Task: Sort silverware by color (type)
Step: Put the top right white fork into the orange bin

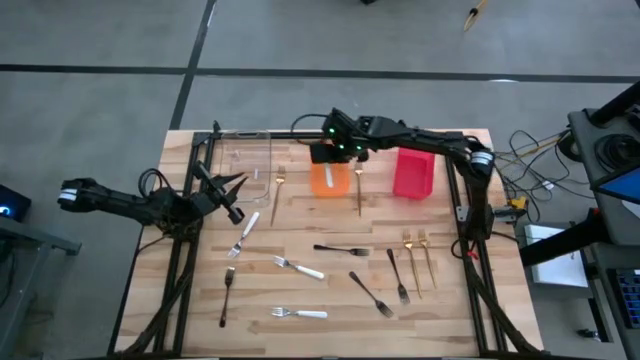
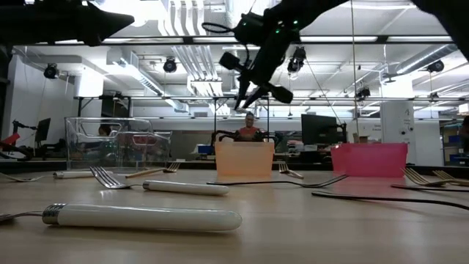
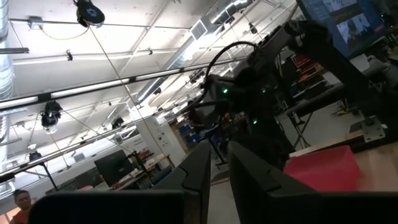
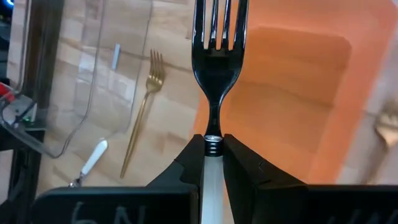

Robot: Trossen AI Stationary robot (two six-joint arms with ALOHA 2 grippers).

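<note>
Right gripper pinches 1 white-handled fork, dark tines forward, above the orange bin, clear of its rim. Left gripper hovers closed and empty beside the clear bin.

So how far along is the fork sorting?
Barely started: no bin clearly holds a sorted fork. The right end effector grips a white-handled fork above the orange bin. Roughly eleven forks lie loose on the table, and the left end effector waits beside the clear bin.
</note>
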